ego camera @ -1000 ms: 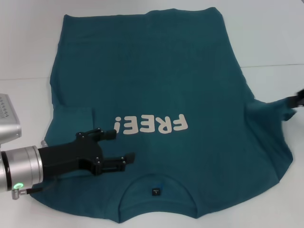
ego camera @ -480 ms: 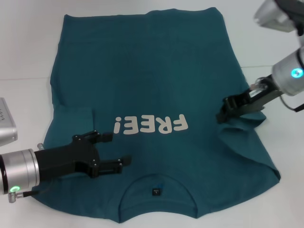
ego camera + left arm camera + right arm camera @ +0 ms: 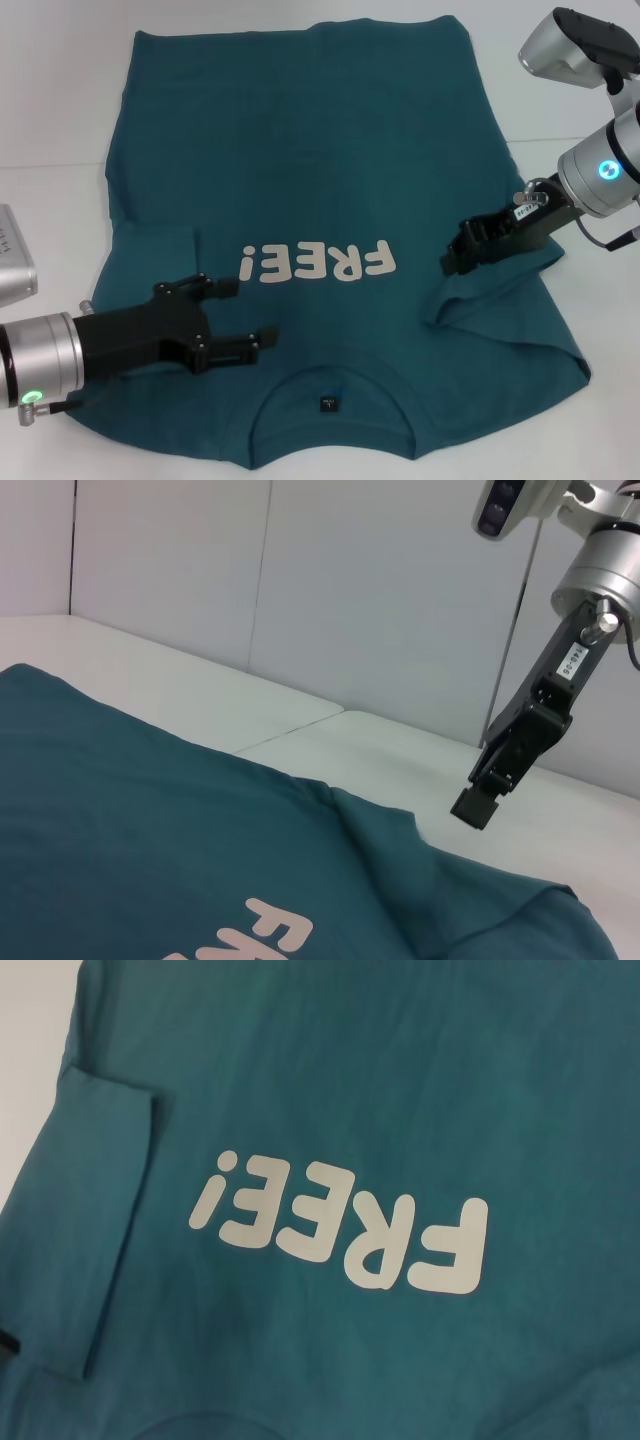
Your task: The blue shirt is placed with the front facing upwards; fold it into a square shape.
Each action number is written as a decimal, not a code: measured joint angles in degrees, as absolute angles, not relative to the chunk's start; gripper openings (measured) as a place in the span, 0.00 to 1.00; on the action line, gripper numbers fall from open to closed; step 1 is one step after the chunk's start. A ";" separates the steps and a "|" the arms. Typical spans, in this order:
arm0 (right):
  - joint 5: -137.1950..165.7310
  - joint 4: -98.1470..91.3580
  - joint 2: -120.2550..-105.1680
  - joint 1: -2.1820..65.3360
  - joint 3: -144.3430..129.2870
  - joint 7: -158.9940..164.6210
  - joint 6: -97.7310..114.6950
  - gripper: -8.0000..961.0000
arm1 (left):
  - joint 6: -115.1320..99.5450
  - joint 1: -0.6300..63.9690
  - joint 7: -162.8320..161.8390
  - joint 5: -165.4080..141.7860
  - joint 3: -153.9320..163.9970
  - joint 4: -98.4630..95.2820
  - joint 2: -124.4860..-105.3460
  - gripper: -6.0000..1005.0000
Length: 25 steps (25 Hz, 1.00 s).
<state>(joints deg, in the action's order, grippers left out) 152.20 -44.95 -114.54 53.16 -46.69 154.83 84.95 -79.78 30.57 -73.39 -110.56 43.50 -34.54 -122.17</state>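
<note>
The blue shirt (image 3: pixel 320 150) lies spread on the white table, front up, with its collar (image 3: pixel 335 400) nearest me and the off-white "FREE!" lettering (image 3: pixel 320 264) at its middle. Its left sleeve (image 3: pixel 155 255) is folded in flat onto the body. The right sleeve (image 3: pixel 500 295) is drawn inward in a loose, raised fold. My left gripper (image 3: pixel 245 312) hovers open over the shirt beside the collar, holding nothing. My right gripper (image 3: pixel 458 258) hangs over the inner edge of the right sleeve fold; in the left wrist view this right gripper (image 3: pixel 472 805) stands just above the cloth.
The white table (image 3: pixel 50 80) shows bare on both sides of the shirt and beyond its hem. A grey metal part of my left arm (image 3: pixel 12 265) sits at the left edge. Pale wall panels (image 3: pixel 350 600) stand behind the table.
My right gripper came in from the far right toward the shirt's middle, and the right sleeve came with it into an inward fold. My left gripper shifted slightly back toward me.
</note>
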 joint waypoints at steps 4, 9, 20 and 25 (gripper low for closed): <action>148.85 -45.23 -114.35 52.32 -46.50 154.51 84.93 0.21 | -79.76 30.72 -73.38 -110.56 43.51 -34.54 -122.25 0.92; 145.86 -47.28 -112.94 49.10 -45.98 154.64 83.81 0.34 | -79.85 30.76 -73.38 -110.56 43.53 -34.54 -122.27 0.92; 144.86 -46.35 -109.30 40.86 -39.67 155.81 72.88 0.66 | -79.89 30.94 -73.34 -110.57 43.50 -34.54 -122.34 0.92; 144.95 -42.70 -109.46 40.99 -39.74 155.60 67.65 0.65 | -79.84 31.10 -73.09 -110.57 43.50 -34.54 -122.43 0.92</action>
